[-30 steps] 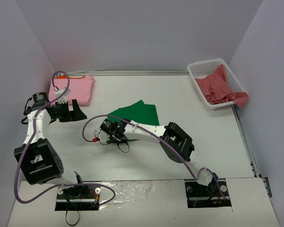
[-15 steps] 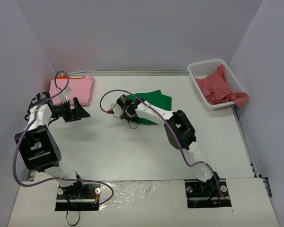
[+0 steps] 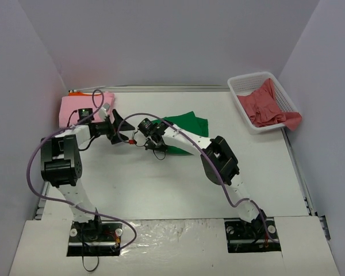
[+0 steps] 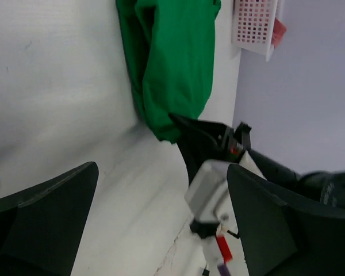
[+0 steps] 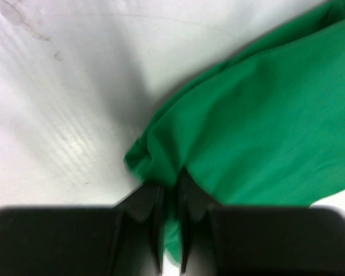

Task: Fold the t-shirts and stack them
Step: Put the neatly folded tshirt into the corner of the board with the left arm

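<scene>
The bright green t-shirt (image 3: 188,126) lies folded over near the middle of the table. My right gripper (image 3: 158,144) is shut on its left edge; in the right wrist view the fingertips (image 5: 170,198) pinch a bunched fold of the green cloth (image 5: 259,103). My left gripper (image 3: 125,129) is open and empty just left of the right gripper. In the left wrist view its fingers (image 4: 46,218) are spread wide, with the green shirt (image 4: 172,69) and the right gripper (image 4: 204,144) ahead. The light pink t-shirt (image 3: 80,107) lies folded at back left on the orange one (image 3: 75,93). The coral red t-shirt (image 3: 267,106) sits in the basket.
The white lattice basket (image 3: 247,81) stands at the back right, with red cloth hanging over its right rim. It also shows in the left wrist view (image 4: 253,26). Purple cables loop off both arms. Walls close in the table on three sides.
My right gripper pulled the green shirt's edge back and right, dragging the whole shirt along. My left gripper swung right, from beside the pink shirt to just next to the right gripper.
</scene>
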Tool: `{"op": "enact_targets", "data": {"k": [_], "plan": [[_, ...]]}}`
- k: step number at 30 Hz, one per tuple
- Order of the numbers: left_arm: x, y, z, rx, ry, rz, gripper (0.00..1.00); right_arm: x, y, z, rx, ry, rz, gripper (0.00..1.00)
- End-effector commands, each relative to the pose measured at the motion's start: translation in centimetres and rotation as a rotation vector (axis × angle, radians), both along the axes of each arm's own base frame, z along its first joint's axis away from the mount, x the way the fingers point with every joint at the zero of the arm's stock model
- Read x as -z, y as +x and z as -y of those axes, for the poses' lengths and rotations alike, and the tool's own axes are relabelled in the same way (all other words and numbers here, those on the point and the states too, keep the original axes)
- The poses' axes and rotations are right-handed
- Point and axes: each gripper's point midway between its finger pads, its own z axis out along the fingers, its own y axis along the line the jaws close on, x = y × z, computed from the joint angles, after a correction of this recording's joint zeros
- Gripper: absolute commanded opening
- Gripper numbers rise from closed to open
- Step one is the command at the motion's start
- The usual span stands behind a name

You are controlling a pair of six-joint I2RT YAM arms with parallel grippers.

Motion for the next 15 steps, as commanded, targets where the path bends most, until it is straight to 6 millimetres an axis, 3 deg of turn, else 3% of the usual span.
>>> {"op": "enact_targets", "data": {"k": [1, 6, 7, 10, 15], "plan": [[-1.2, 3.1, 2.8, -0.063, -0.113, -0.041, 0.94, -4.2, -1.5, -0.4, -0.023, 0.025, 0.031, 0.00], [0.9, 3.3, 5.3, -0.046, -0.113, -0.129, 0.94, -4.8, -1.3, -0.4, -0.023, 0.022, 0.047, 0.00], [1.4, 2.8, 7.2, -0.008, -0.105, -0.152, 0.94, -4.9, -1.1, -0.3, -0.022, 0.015, 0.056, 0.00], [2.5, 2.0, 9.0, 0.044, -0.079, -0.195, 0.94, -5.0, -0.6, -0.3, -0.013, 0.016, 0.065, 0.00], [4.5, 1.1, 9.9, 0.037, -0.012, -0.243, 0.94, -4.7, -0.3, 0.0, -0.005, 0.017, 0.054, 0.00]]}}
